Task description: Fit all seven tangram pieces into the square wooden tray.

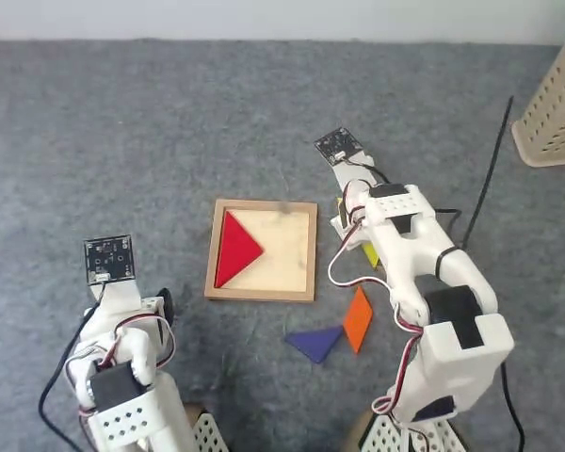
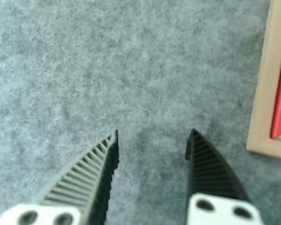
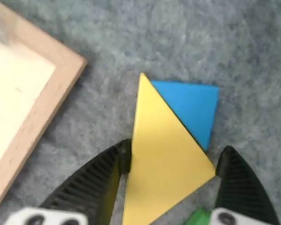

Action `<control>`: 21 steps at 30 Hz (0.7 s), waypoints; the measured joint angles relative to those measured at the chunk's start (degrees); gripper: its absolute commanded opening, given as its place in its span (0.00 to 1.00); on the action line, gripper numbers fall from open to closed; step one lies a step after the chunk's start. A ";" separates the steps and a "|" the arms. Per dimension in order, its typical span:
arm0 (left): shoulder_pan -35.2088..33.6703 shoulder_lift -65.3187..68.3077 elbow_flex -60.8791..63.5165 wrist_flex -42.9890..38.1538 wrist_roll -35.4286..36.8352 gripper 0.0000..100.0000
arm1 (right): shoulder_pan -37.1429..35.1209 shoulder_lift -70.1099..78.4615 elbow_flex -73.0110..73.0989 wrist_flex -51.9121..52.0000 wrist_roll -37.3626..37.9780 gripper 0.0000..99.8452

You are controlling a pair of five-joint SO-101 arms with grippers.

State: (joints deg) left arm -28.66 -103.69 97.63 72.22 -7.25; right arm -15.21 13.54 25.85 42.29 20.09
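The square wooden tray (image 1: 264, 282) lies mid-table with a red triangle (image 1: 237, 248) in its left half. My right gripper (image 3: 176, 146) is just right of the tray, shut on a yellow triangle (image 3: 166, 154), one finger at each side. That piece overlaps a blue triangle (image 3: 192, 110), and a green piece (image 3: 199, 216) peeks out beside one finger. An orange parallelogram (image 1: 358, 318) and a purple triangle (image 1: 317, 341) lie on the carpet in front of the tray. My left gripper (image 2: 154, 133) is open over bare carpet, left of the tray's edge (image 2: 267, 93).
Grey carpet covers the table. A beige slatted basket (image 1: 556, 104) stands at the far right edge, and a black cable (image 1: 490, 179) runs past the right arm. The left arm (image 1: 122, 358) sits at the front left.
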 measured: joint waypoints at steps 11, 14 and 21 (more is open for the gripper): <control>0.00 0.00 0.00 0.00 0.00 0.23 | 1.93 0.00 -1.23 4.66 -3.60 0.28; 0.00 0.00 0.00 0.00 0.00 0.23 | 1.93 0.00 -1.23 4.75 -4.22 0.21; 0.00 0.00 0.00 0.00 0.00 0.23 | 2.64 0.00 -1.49 4.92 -4.48 0.20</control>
State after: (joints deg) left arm -28.66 -103.69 97.63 72.22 -7.25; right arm -12.57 13.54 24.35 47.21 15.60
